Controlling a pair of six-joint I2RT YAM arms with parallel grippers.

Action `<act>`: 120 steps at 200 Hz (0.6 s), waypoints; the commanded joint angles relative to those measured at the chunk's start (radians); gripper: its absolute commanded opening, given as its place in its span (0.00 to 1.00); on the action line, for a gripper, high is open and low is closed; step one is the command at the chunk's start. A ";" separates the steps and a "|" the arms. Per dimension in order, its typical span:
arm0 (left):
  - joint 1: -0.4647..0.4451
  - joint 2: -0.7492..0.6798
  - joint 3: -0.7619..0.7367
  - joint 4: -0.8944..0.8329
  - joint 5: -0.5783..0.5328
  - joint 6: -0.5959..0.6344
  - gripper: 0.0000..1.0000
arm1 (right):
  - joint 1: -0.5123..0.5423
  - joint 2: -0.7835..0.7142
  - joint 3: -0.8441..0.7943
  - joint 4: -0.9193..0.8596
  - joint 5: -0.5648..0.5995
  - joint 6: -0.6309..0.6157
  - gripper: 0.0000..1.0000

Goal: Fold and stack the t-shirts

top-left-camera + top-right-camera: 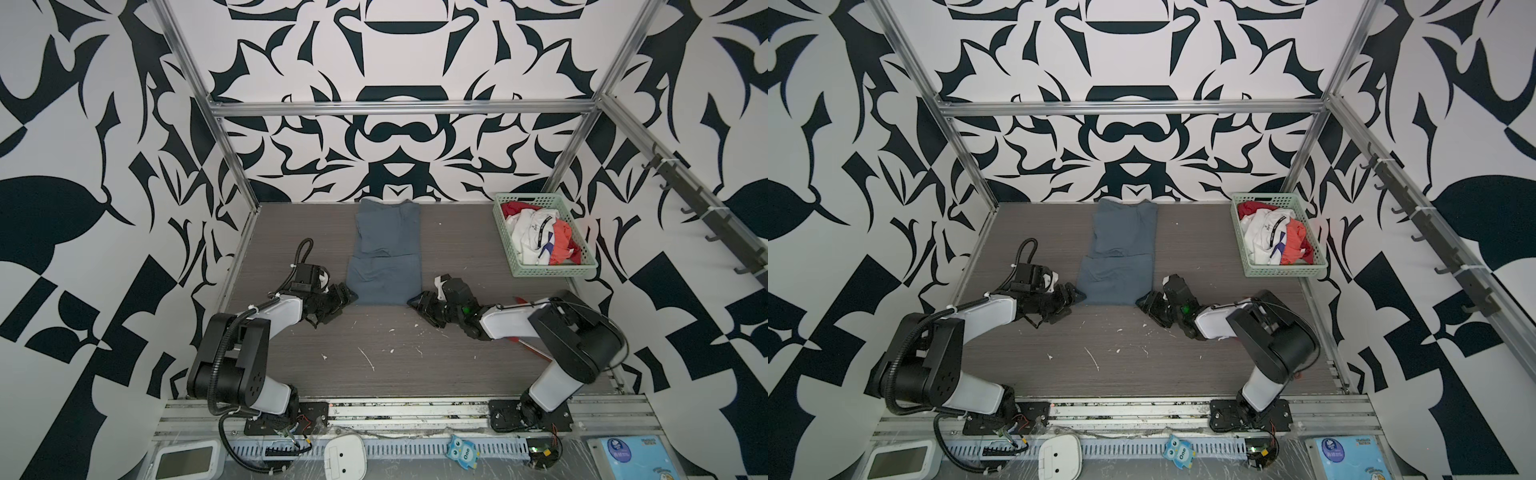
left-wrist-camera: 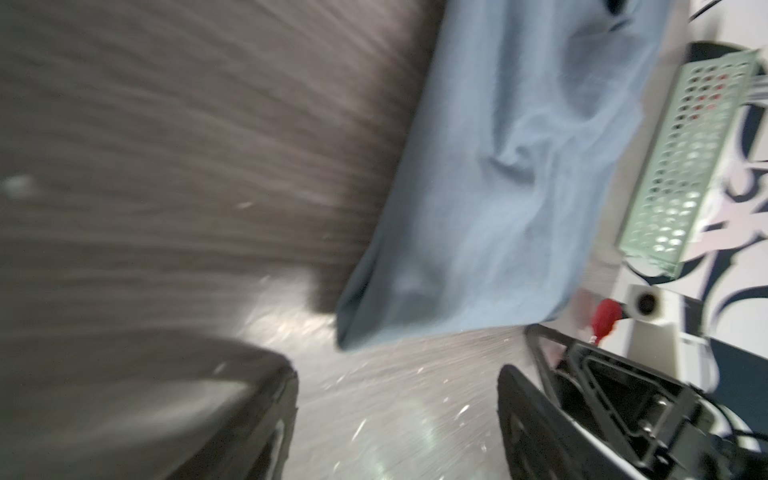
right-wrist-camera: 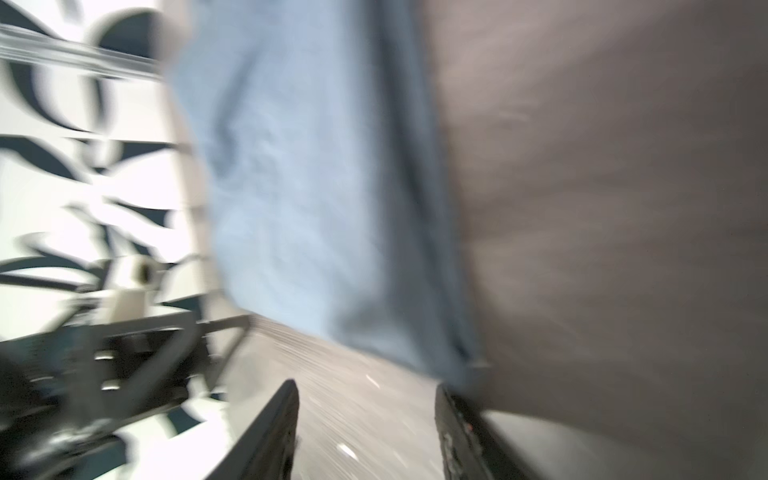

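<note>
A slate blue-grey t-shirt [image 1: 384, 253] [image 1: 1119, 257] lies folded into a long narrow strip, running from the table's far edge to its middle. My left gripper [image 1: 351, 296] [image 1: 1079, 296] sits low at the strip's near left corner, and my right gripper [image 1: 413, 301] [image 1: 1142, 300] at its near right corner. In the left wrist view the left gripper [image 2: 399, 374] is open over bare table, the shirt's [image 2: 498, 187] corner just beyond it. The right gripper [image 3: 368, 390] is likewise open, with the shirt's [image 3: 311, 187] edge past one fingertip. More t-shirts, white with a dark stripe [image 1: 534, 232] and red-orange [image 1: 563, 241], lie crumpled in the basket.
A pale green lattice basket [image 1: 552, 272] [image 1: 1285, 270] [image 2: 681, 158] stands at the far right of the grey wood-grain table [image 1: 374, 353]. Small white scraps [image 1: 368, 359] litter the near half. Aluminium frame posts stand at the far corners, and a rail of hooks [image 1: 706, 208] runs along the right wall.
</note>
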 commanded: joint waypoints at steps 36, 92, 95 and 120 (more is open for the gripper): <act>0.002 0.083 -0.083 0.072 -0.042 -0.075 0.66 | 0.005 0.271 -0.195 0.463 0.069 0.265 0.56; 0.002 0.100 -0.108 0.125 -0.035 -0.102 0.55 | 0.021 0.123 -0.171 0.129 0.122 0.176 0.53; 0.002 0.102 -0.111 0.134 -0.034 -0.108 0.54 | 0.020 0.116 -0.173 0.115 0.127 0.175 0.52; 0.002 0.122 -0.130 0.201 -0.016 -0.137 0.48 | 0.021 0.054 -0.137 -0.055 0.166 0.114 0.50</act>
